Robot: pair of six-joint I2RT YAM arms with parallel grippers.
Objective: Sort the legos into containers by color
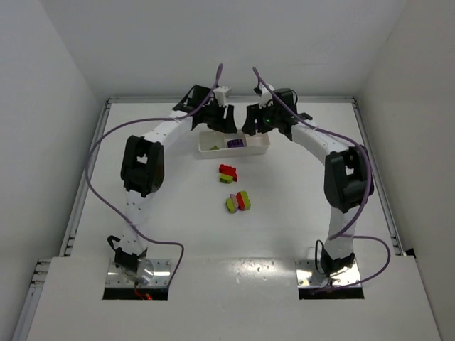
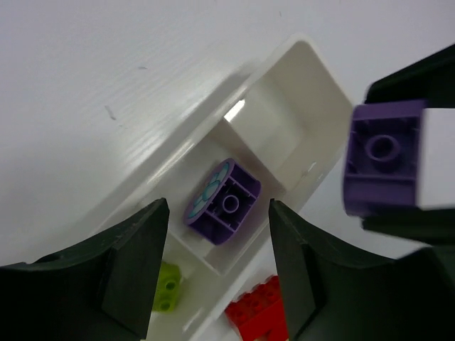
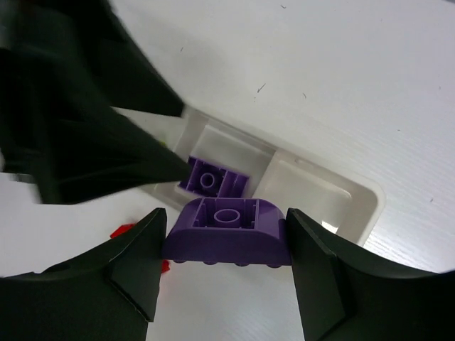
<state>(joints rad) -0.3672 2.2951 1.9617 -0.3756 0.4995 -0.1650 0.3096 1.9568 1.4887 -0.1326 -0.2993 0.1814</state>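
- The left gripper (image 2: 217,206) hangs over the white tray (image 3: 323,195) with its jaws apart and nothing between them; it is open
- Straight beneath it a purple lego (image 2: 222,201) lies hollow side up on the floor of the tray's middle compartment; it touches neither finger
- The right gripper (image 3: 226,220) is clamped on a second purple lego (image 3: 226,229), a brick with rounded ends held across its length, hollow side towards the wrist camera; it hovers above the tray's near rim, just beside the left gripper
- A lime lego (image 2: 168,285) sits in the neighbouring end compartment, the one on the left in the overhead view
- On the table (image 1: 284,227), nearer the arm bases than the tray, a red lego (image 1: 228,170) and a lime table lego (image 1: 226,179) lie touching; a little further towards the bases a lime-and-red pair (image 1: 238,201) lies side by side, well apart from the tray
- Both arms reach inward from their bases, so the two grippers meet over the tray at the far side of the table
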